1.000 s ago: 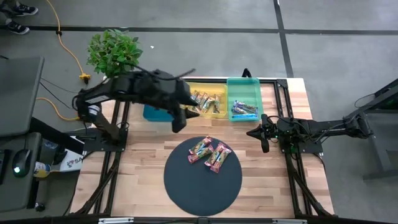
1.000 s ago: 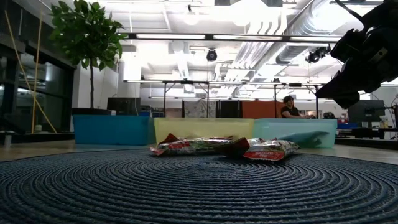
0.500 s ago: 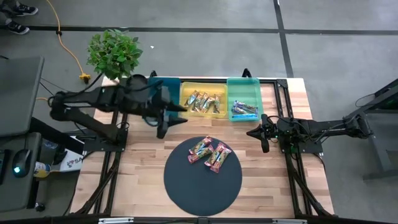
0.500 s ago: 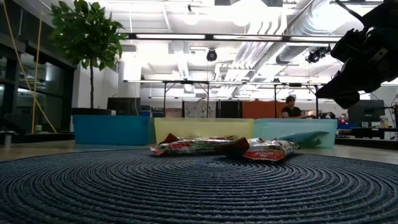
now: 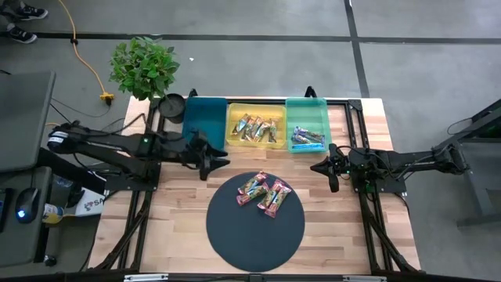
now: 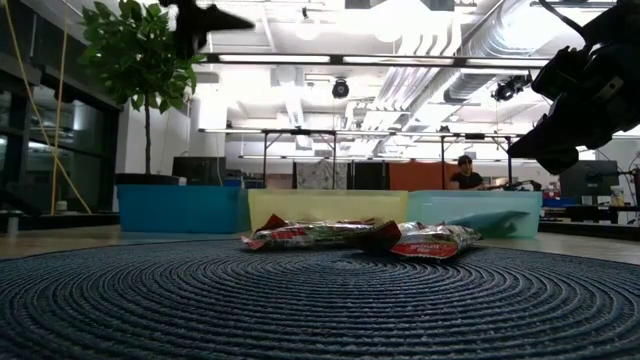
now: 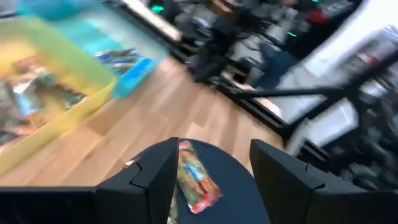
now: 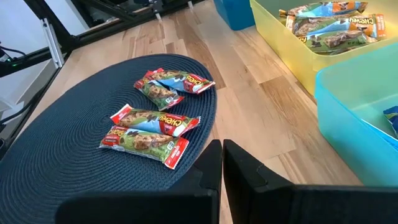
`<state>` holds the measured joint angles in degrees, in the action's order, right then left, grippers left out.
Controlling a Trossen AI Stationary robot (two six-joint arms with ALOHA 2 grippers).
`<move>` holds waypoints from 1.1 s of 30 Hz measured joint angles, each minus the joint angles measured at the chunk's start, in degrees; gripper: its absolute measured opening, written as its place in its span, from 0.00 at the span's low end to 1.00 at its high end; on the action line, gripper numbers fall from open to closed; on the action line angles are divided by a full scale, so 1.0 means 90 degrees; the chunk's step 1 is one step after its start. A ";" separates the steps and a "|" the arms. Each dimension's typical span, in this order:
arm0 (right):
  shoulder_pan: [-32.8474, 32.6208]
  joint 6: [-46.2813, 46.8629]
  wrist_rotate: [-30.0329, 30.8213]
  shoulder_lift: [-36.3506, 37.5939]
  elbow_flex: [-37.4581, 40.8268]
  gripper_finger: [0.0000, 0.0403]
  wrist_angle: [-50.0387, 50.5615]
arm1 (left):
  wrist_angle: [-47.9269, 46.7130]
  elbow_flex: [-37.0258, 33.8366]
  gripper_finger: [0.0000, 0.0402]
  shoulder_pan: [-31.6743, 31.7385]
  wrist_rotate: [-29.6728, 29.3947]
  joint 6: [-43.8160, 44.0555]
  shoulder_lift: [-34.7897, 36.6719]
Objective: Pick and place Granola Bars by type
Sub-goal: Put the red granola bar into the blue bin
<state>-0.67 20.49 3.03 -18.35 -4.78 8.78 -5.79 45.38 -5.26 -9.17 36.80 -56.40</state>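
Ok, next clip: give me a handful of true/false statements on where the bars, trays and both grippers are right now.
1. Four red-wrapped bars lie on the round dark mat. True.
2. The yellow tray is empty. False: it holds several orange-wrapped bars.
3. The left gripper is open and holds nothing. True: it hovers over bare wood left of the mat.
4. The right gripper is open above the mat. False: it is shut, off the mat's right side.
5. The dark blue tray holds the blue-wrapped bars. False: the blue-wrapped bars lie in the light teal tray; the dark blue one shows none.
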 joint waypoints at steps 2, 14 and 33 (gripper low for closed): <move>0.0000 0.0000 0.0000 0.0000 0.0000 0.00 0.0002 | -0.0094 -0.0038 0.49 0.0000 -0.0362 0.0375 -0.0215; 0.0001 0.0000 0.0000 0.0000 0.0000 0.00 0.0006 | -0.0781 0.0763 0.49 0.0002 -0.0751 0.2120 -0.1974; 0.0001 0.0000 -0.0002 -0.0002 0.0002 0.00 -0.0002 | -0.4346 0.4163 0.43 0.0149 0.0954 0.1891 -0.4913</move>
<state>-0.67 20.49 3.01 -18.37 -4.75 8.75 -44.90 82.85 -3.92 -0.58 53.82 -100.62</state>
